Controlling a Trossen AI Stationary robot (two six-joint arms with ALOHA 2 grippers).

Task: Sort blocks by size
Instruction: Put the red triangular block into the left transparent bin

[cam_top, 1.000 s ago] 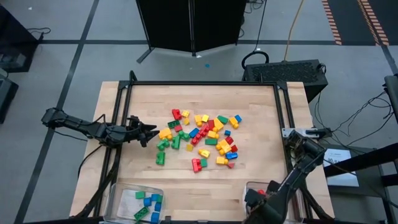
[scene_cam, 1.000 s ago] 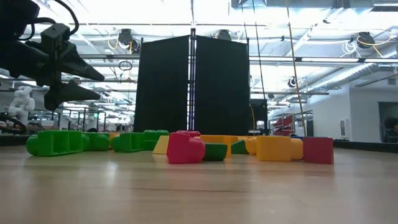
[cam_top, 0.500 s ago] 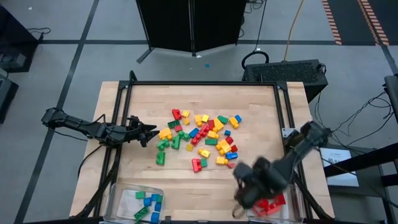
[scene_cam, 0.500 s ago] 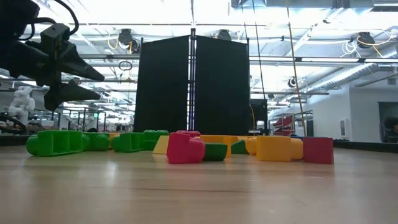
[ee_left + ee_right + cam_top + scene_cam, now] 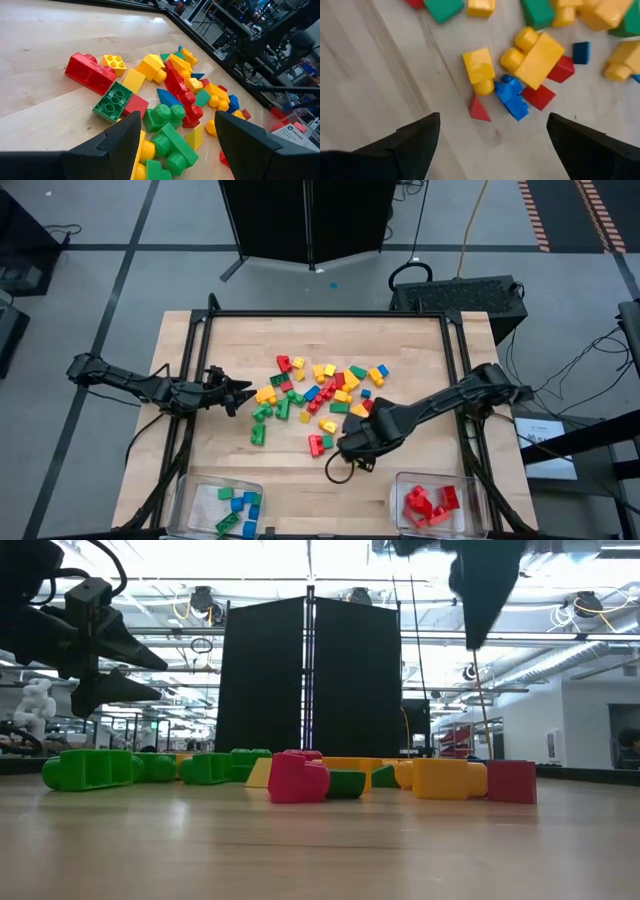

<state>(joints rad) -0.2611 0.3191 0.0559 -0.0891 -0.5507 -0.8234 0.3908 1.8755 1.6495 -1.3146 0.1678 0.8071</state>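
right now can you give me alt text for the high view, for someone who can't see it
Overhead view of a wooden table with a pile of red, yellow, green and blue blocks at its middle. The right gripper hangs open at the pile's near edge; the left gripper is open at its left. Two clear bins sit along the near edge.

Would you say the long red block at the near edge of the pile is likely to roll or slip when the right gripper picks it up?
The long red block looks like rigid, hollow moulded plastic, so probably stiff and light. It lies on a flat side with square edges, so it should slide rather than roll. Its glossy faces may be slippery; the open right gripper would likely hold best across the narrow sides.
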